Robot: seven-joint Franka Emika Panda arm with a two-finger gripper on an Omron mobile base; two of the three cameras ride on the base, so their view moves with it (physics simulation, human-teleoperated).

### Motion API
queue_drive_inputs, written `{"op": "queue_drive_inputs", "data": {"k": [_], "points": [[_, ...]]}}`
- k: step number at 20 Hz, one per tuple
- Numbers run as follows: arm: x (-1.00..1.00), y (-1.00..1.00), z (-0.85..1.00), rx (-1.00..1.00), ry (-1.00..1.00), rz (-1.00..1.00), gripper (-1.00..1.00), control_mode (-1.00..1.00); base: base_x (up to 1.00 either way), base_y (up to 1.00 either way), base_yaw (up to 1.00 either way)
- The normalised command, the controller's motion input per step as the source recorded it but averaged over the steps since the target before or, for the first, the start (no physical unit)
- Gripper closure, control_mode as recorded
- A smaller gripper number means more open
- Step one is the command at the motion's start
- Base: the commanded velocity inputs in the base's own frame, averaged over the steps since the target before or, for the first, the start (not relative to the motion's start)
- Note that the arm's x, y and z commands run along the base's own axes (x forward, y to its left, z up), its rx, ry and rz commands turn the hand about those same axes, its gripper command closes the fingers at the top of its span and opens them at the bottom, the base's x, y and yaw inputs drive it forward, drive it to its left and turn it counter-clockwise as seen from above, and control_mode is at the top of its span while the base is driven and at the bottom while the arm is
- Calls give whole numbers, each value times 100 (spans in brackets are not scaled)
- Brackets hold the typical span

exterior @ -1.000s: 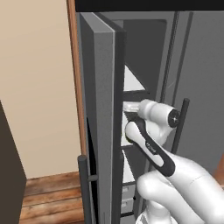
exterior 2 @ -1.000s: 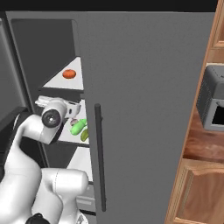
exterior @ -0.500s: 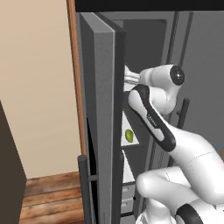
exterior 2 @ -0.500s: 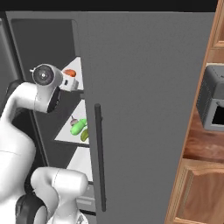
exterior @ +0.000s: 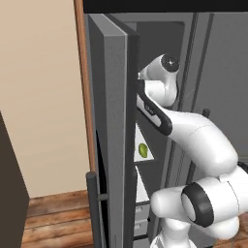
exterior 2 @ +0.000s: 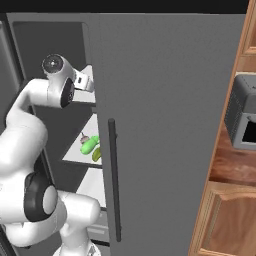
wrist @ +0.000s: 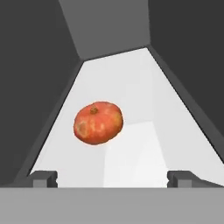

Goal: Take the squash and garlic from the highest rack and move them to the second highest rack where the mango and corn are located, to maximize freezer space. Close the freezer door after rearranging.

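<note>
In the hand view an orange-red squash [wrist: 98, 123] lies on the white top rack [wrist: 144, 144], a little left of centre and ahead of my gripper [wrist: 113, 178]. The two fingertips [wrist: 43, 178] stand wide apart with nothing between them, so the gripper is open. The right base view has my hand [exterior 2: 85, 82] reaching into the top rack beside the grey door edge. One rack lower lie two green items [exterior 2: 89, 145] and a small pale pinkish bulb [exterior 2: 84, 137] that looks like the garlic. A green item [exterior: 143, 150] on that rack also shows in the left base view.
The open freezer door [exterior: 114, 121] stands edge-on at the arm's left, its handle [exterior: 92, 208] low down. A broad grey door panel [exterior 2: 165, 125] with a long handle [exterior 2: 114, 180] hides the racks' right part. Dark freezer walls [wrist: 30, 65] close in on both sides.
The arm has risen from the second rack up to the top rack. The hand now points in at the squash.
</note>
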Motion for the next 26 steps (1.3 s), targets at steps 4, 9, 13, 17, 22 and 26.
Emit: {"op": "queue_drive_inputs", "data": {"k": [4,9,13,17,22,26], "points": [[74,22,-34,-9,0,0,-100,-100,0,0,0],[90,9,-16,-2,1,0,-100,-100,0,0,0],[84,6,-21,0,6,0,-100,-100,0,0,0],[47,15,-28,0,10,0,100,-100,0,0,0],[6,6,-7,-1,0,0,100,-100,0,0,0],[-48,0,0,-2,-24,0,100,-100,0,0,0]]}}
